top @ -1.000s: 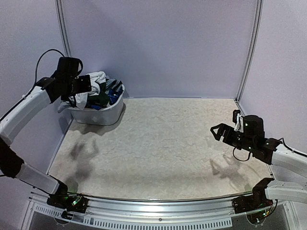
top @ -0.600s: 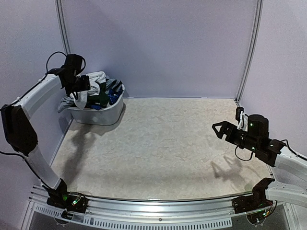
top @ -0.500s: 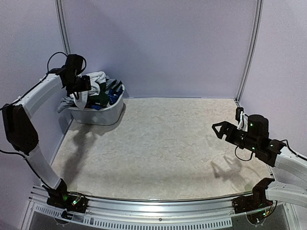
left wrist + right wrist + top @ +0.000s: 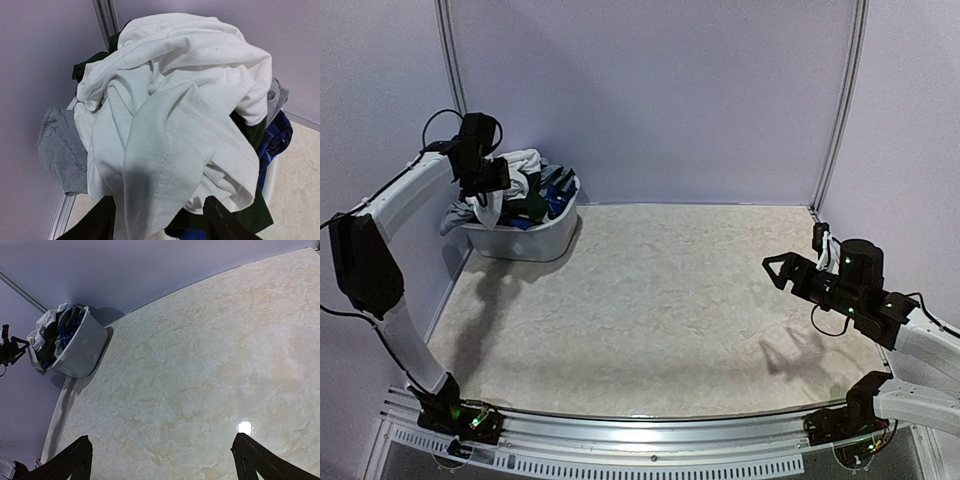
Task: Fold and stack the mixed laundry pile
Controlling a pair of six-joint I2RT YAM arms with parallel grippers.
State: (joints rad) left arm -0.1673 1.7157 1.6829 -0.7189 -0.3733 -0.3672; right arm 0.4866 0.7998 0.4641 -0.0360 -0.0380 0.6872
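Arms: left arched high, left pincer (image 4: 160,201) straddling laundry pile (image 4: 190,90), grip unclear; right pincer (image 4: 161,437) agape.

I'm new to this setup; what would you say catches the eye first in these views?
The white basket in the table's far left corner stands out first, heaped with the mixed laundry pile and topped by a crumpled white garment. The left end effector hovers right over that heap, fingers apart either side of the white cloth. The right end effector hangs open above the table's right side, holding nothing.
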